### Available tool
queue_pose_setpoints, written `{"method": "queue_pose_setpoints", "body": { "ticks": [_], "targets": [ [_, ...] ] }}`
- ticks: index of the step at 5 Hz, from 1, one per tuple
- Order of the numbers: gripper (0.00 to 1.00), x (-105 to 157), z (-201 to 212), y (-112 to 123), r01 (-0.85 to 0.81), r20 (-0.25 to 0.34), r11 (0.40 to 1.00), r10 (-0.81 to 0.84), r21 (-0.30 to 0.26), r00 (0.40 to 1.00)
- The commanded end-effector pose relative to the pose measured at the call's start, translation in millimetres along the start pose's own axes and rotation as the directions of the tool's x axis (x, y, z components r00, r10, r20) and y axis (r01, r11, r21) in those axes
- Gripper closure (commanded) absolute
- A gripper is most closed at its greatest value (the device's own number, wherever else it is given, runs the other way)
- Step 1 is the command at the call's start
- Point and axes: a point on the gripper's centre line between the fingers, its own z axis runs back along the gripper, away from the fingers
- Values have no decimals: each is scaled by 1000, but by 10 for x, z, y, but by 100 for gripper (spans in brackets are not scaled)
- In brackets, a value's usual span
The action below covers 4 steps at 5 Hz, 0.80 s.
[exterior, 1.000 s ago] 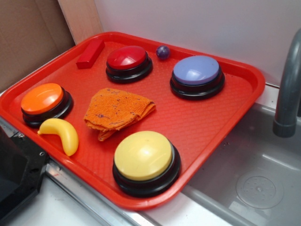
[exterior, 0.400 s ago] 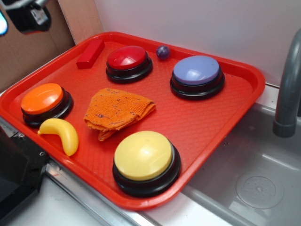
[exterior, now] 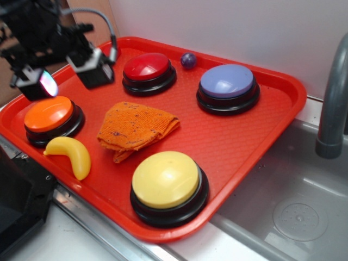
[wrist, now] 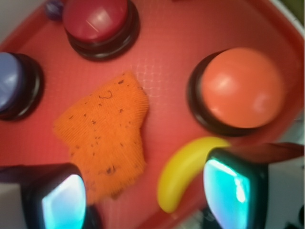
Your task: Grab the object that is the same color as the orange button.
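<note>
**Arm moving in over the tray's left side**

Since a moment ago the gripper [exterior: 65, 76] has been swinging further into the exterior view and is now hanging above the tray's left part, over the orange button [exterior: 49, 114]; its two fingers are standing well apart with nothing between them, their pads glowing pale blue.

Nearest to me, a steel counter edge is running under the red plastic tray [exterior: 244, 147], and a grey sink basin [exterior: 293, 206] is lying to the right, with a grey faucet pipe [exterior: 331, 103] rising beside it. A white wall is standing behind.

On the tray's near side, a domed yellow button [exterior: 166, 179] is sitting on its black base, and a smooth yellow banana [exterior: 70, 155] is lying just beside the orange button. The orange cloth [exterior: 136, 128] is resting in the tray's middle, apart from every button: knitted, wrinkled, folded to a rough wedge and flecked with small dark specks. From the wrist camera the cloth [wrist: 105, 133] is showing below and between the fingers. Farther back, a red button [exterior: 147, 68], a lavender button [exterior: 227, 81] and a small purple ball [exterior: 188, 60] are sitting near the far rim.
</note>
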Motion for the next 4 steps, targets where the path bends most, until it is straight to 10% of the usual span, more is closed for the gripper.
{"method": "queue_pose_setpoints", "body": {
  "ticks": [1,3,4],
  "targets": [
    [0,-10,-436,-114,-46,89,998,43,32,995],
    [0,110,-745,-151,-118,63,993,119,-16,991],
    [100,144,-773,-149,-123,67,992,124,-22,990]
  ]
}}
